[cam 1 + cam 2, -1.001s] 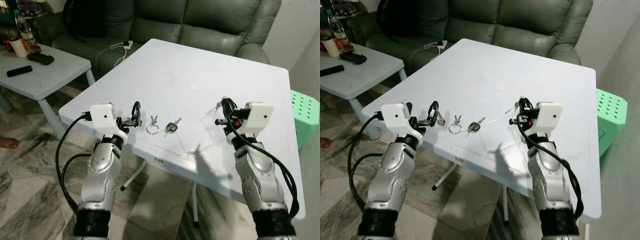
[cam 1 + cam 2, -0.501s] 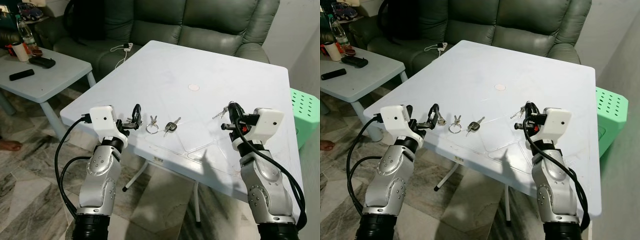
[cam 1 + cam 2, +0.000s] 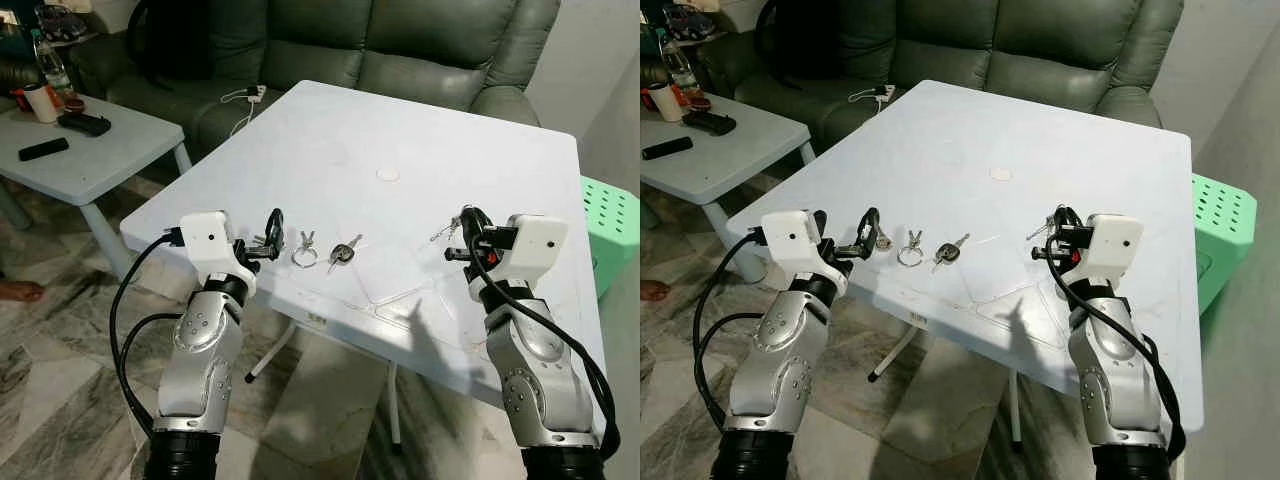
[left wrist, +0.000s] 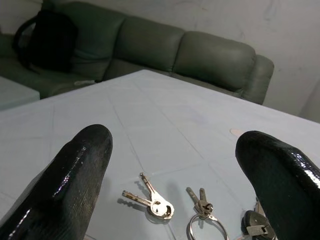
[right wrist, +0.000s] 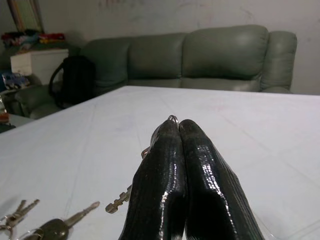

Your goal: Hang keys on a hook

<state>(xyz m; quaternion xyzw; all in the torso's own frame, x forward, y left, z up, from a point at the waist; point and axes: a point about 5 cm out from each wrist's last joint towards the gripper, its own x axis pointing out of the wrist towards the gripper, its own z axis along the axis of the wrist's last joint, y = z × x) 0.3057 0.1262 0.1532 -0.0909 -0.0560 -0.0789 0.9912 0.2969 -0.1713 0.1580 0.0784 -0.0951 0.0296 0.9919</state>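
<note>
From where I sit the grey-green sofa (image 3: 400,50) fills the back of the room, and in front of it stands the pale blue worktop (image 3: 400,130) I am working over. To my left is a low side table (image 3: 100,150) with a remote (image 3: 41,149) and a bottle (image 3: 52,62) on it; a green perforated stool (image 3: 610,225) stands at the right edge.

I judge the pick-up done and the carry about to begin — my right gripper (image 3: 1052,232) has its fingers pressed together on a set of keys (image 5: 131,192), the ring peeking above the tips and one key hanging just above the worktop. My left gripper (image 3: 270,232) is spread, hovering low at the near edge just beside the loose keys.

Those spares lie between the two arms: a pair of silver keys (image 4: 150,200), a ring with small keys (image 3: 305,252) and a black-headed key (image 3: 343,254). A white charger with its cable (image 3: 245,95) lies at the far left corner.

No hook can be made out from here, so my next move calls for lifting clear, turning away and finding it. The worktop itself blocks a forward step — I would back off first.
</note>
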